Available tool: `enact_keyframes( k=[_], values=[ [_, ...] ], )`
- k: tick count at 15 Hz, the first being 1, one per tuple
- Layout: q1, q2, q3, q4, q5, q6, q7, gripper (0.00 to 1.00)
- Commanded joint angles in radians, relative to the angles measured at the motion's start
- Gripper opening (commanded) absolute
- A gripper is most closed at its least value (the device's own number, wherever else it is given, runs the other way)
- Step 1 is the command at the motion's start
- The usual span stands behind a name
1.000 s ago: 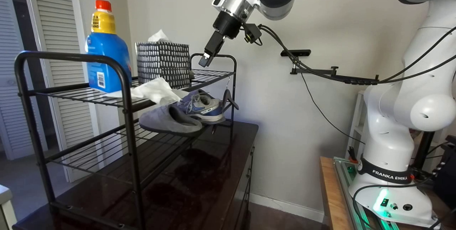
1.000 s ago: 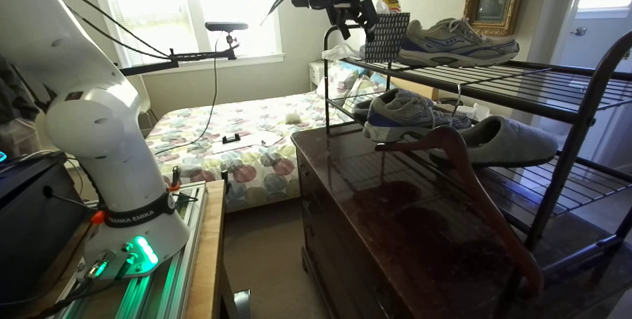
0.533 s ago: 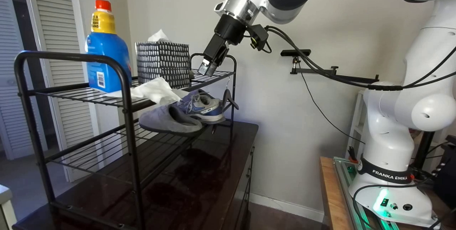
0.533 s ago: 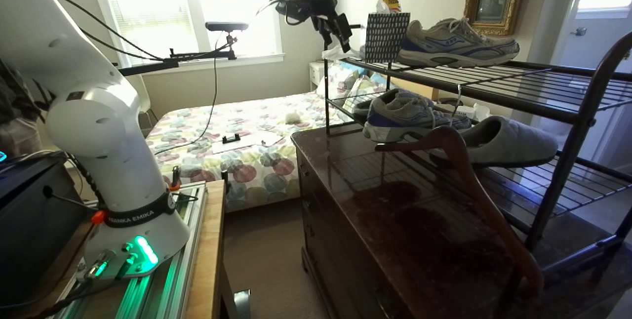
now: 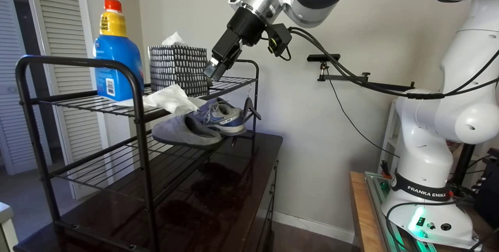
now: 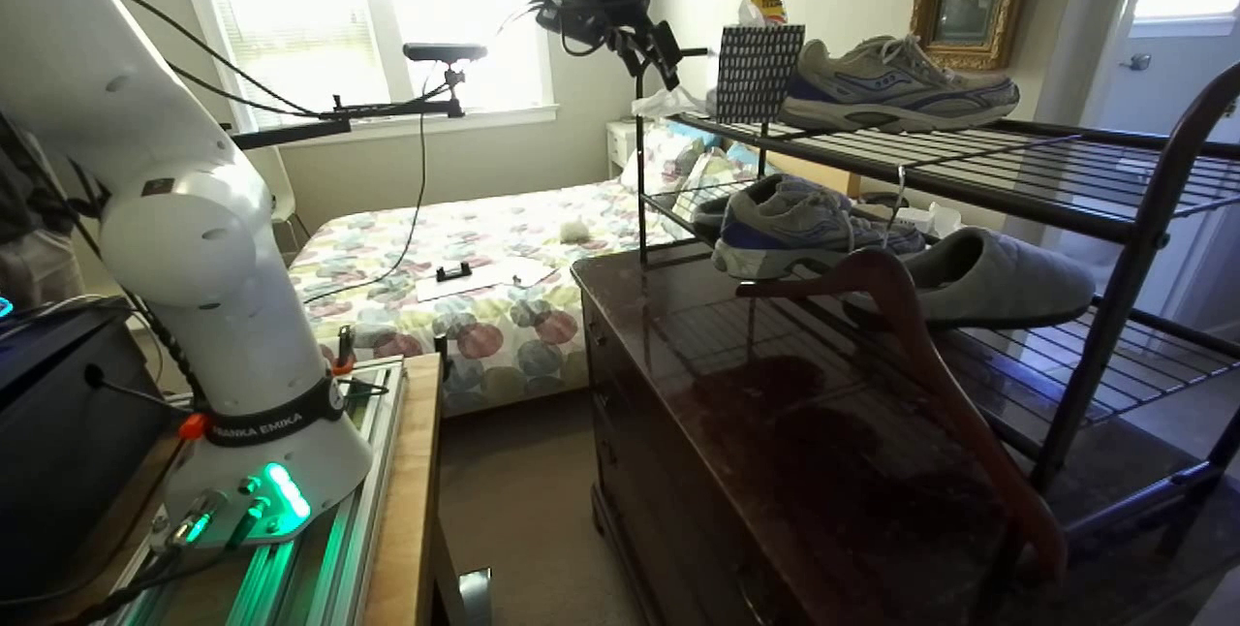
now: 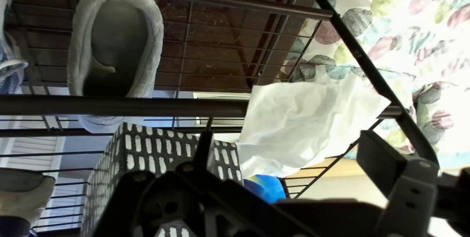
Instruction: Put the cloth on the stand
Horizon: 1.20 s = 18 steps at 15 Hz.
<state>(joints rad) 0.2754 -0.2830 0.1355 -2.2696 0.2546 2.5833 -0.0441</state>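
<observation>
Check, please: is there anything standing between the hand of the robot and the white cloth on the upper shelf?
Nothing visible does: in the wrist view, the white cloth shows between the open fingers of the hand. The patterned tissue box stands beside the cloth and behind one finger in that view, so it might be brushed.

A black metal two-shelf wire rack (image 5: 142,146) is carried directly on a glossy reddish-brown wooden dresser (image 6: 794,471), set back from the dresser's drawer front (image 6: 630,471).

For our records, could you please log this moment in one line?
end effector: open | held: nothing | cloth: on stand, draped over upper rail
</observation>
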Motion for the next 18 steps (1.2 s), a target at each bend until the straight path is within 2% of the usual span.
enact_keyframes(
  k=[1, 4, 7, 13, 18],
  values=[
    [-0.044, 0.081, 0.049, 0.055, -0.068, 0.087, 0.098, 1.00],
    [-0.036, 0.117, 0.056, 0.080, -0.050, 0.141, 0.101, 1.00],
    [-0.005, 0.148, 0.053, 0.104, 0.013, 0.175, 0.059, 1.00],
    [0.062, 0.147, 0.041, 0.126, 0.183, 0.130, -0.022, 1.00],
    [0.050, 0.181, 0.049, 0.124, 0.212, 0.159, -0.033, 1.00]
  ],
)
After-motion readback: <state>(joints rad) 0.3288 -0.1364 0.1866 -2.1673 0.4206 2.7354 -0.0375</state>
